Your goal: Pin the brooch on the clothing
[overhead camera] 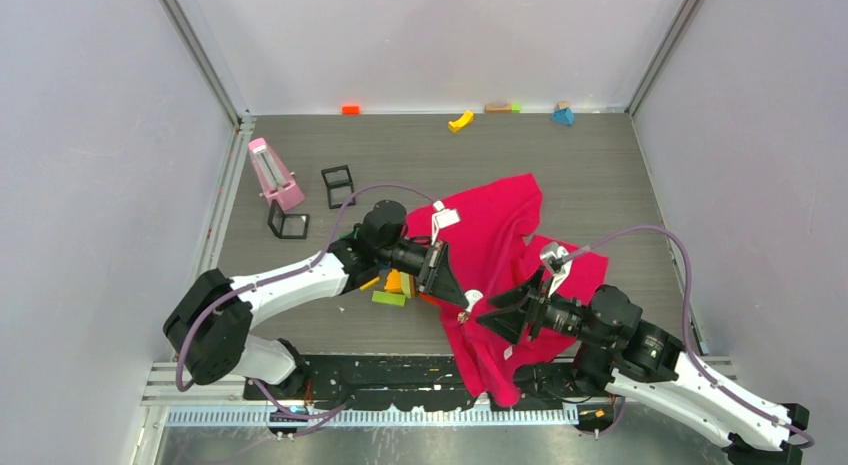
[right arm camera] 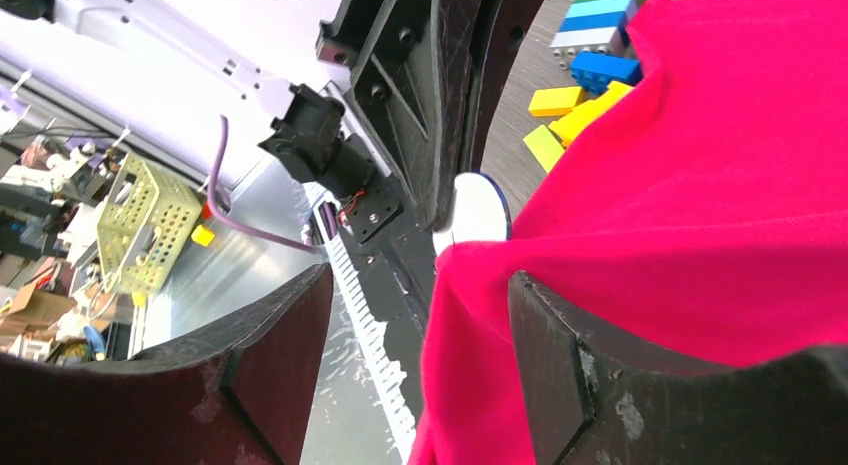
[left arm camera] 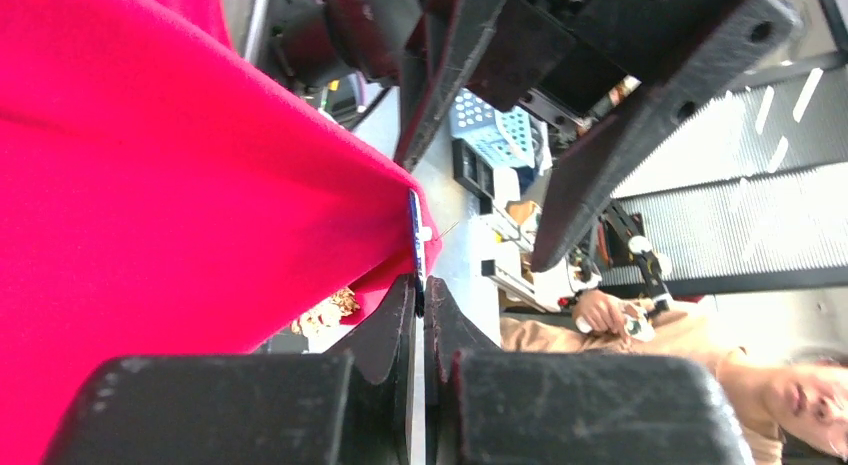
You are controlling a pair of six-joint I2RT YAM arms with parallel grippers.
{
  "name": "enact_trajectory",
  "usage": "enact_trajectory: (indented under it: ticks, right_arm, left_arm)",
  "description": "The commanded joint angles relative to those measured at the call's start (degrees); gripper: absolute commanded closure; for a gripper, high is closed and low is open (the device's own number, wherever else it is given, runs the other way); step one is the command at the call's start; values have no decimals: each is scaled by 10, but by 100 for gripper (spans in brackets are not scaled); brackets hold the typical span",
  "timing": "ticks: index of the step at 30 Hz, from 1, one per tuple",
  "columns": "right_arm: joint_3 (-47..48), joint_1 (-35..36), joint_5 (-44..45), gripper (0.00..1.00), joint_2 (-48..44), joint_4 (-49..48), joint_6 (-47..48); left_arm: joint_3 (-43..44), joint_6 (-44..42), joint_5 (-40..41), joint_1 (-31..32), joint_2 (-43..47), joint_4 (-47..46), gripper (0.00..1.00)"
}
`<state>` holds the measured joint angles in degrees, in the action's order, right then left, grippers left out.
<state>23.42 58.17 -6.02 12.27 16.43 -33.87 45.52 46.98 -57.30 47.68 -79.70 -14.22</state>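
Note:
The clothing, a crimson T-shirt, lies crumpled mid-table with its near part pulled up between the two arms. My left gripper is shut on the brooch, here a thin edge-on piece pressed against a fold of the red cloth. The right wrist view shows that brooch as a small round white disc with a blue rim at the tips of the left fingers. My right gripper stands open just in front of it. Red fabric hangs past its right finger; nothing is pinched.
Orange and green toy blocks lie by the left wrist; yellow and blue ones show beside the shirt. A pink wedge-shaped object and two black cube frames stand at the left. Small blocks line the back wall.

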Motion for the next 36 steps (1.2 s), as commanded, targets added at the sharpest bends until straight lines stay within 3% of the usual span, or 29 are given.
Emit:
enact_trajectory:
  ticks: [1,10,25,36]
  right_arm:
    - [22,4,-51,30,-16,-27,26]
    - [30,4,-102,34,-13,-34,21]
    - [15,4,-129,39,94,-208,-8]
    - [9,4,-133,53,122,-226,-13]
  left_arm:
    - [-8,50,-121,-15,37,-105,100]
    - [-21,48,-166,-29,64,-114,100]
    - [-30,59,-197,-29,50,-141,100]
    - [-35,79,-200,-29,48,-170,100]
